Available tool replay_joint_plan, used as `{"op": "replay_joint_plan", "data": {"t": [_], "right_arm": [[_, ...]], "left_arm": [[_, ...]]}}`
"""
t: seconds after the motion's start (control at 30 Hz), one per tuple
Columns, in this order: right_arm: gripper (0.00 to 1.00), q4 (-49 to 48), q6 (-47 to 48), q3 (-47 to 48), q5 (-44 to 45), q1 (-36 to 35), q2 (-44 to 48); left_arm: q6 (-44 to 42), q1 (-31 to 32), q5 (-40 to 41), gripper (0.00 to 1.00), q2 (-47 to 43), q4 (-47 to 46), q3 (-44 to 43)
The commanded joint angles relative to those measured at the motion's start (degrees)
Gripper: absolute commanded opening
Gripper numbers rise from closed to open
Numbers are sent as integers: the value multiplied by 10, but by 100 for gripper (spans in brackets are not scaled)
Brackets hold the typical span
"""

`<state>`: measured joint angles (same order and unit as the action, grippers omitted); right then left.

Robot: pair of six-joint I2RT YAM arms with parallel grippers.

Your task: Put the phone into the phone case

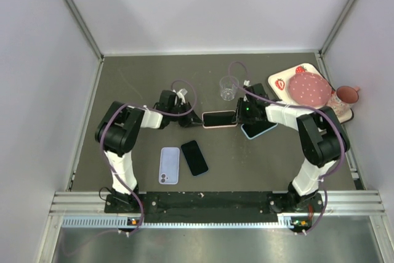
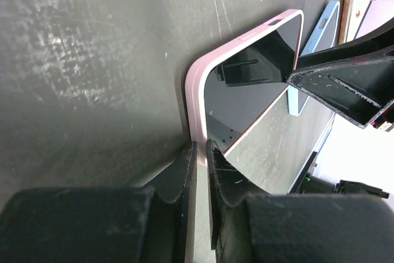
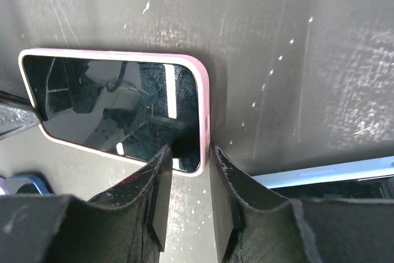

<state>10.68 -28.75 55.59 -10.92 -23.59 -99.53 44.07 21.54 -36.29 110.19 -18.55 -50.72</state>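
A phone with a dark screen [image 1: 220,118] lies in a pink case [image 3: 205,109] at the table's middle, between my two grippers. My left gripper [image 1: 196,117] is at its left end. In the left wrist view, its gripper [image 2: 201,149] is nearly closed with the pink rim [image 2: 194,90] pinched between the jaws. My right gripper [image 1: 241,115] is at the right end. In the right wrist view, its gripper [image 3: 191,152] straddles the near corner: one finger over the screen [image 3: 117,106], the other against the outside of the rim, with a gap between them.
A light blue case [image 1: 258,129] lies just right of the phone, under my right arm. A lilac phone or case [image 1: 169,165] and a black phone [image 1: 194,157] lie nearer the front. A clear glass [image 1: 228,88] stands behind. A tray [image 1: 278,81] with a pink plate and a pink cup [image 1: 348,95] sit at the back right.
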Motion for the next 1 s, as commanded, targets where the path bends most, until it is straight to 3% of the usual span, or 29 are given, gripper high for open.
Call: {"op": "replay_joint_plan", "data": {"t": [0.0, 0.13, 0.3, 0.53, 0.67, 0.77, 0.97], "right_arm": [[31, -75, -13, 23, -16, 0, -3], [36, -77, -17, 10, -14, 19, 17], [57, -59, -15, -3, 22, 37, 43], [73, -12, 5, -15, 107, 38, 98], [78, 32, 11, -4, 165, 40, 99], [84, 48, 10, -9, 185, 39, 113], [90, 55, 15, -24, 209, 39, 154]], "left_arm": [[36, 34, -14, 12, 32, -83, -41], [36, 46, 0, 13, 44, -77, -64], [60, 72, 8, 13, 80, -104, -100], [94, 114, 13, 15, 125, -131, -141], [90, 115, 19, 20, 124, -129, -144], [61, 114, 35, 31, 99, -96, -134], [-16, 112, 97, 44, -3, -5, -104]]}}
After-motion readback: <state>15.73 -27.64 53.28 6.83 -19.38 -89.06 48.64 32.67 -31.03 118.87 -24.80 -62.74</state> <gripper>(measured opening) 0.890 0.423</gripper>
